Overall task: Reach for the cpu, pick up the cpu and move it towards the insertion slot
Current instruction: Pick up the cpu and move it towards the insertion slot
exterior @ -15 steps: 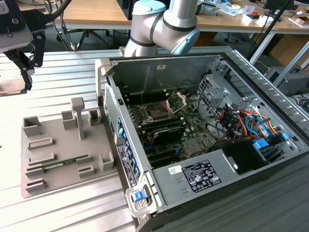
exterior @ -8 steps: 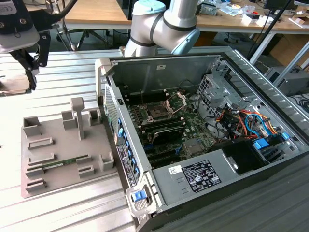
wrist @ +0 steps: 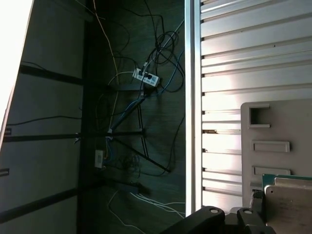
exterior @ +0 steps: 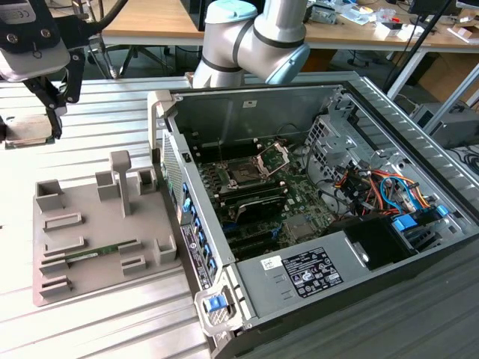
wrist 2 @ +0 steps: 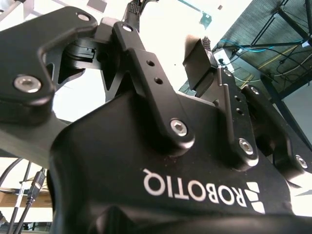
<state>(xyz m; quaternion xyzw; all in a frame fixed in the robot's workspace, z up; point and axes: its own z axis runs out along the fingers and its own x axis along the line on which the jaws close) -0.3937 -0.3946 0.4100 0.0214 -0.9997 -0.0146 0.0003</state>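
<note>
- Gripper (exterior: 30, 127): at the far edge of the exterior view's left, hanging from the arm (exterior: 254, 37) over the ribbed metal table (exterior: 112, 120).
- Grip state: the black fingers (wrist 2: 146, 78) stand against opposite edges of the cpu (exterior: 26, 133), one on each side, closed on it.
- Cpu position: held flat with its silvery face up, just beyond the far corner of the grey tray (exterior: 97, 277). In the first wrist view the same chip (wrist: 290, 207) sits close to the wrist and covers part of the tray (wrist: 273, 126).
- Insertion slot (exterior: 243, 176): dark square socket on the board inside the open computer case (exterior: 299, 273), which lies on its side towards the exterior view's right. Its metal bracket (exterior: 273, 157) stands hinged up beside the socket.
- Separation: cpu and insertion slot are well apart, with the tray's upright posts and the case wall between them.
- Tray contents: a thin green memory stick (exterior: 101, 250) lies in one of the long recesses.
- Case interior: blue and orange cables (exterior: 389, 187) are bundled at the end away from the tray.
- Below the table edge: loose wiring and a power strip (wrist: 146, 77) lie on the dark floor (wrist: 122, 161) in the first wrist view.
</note>
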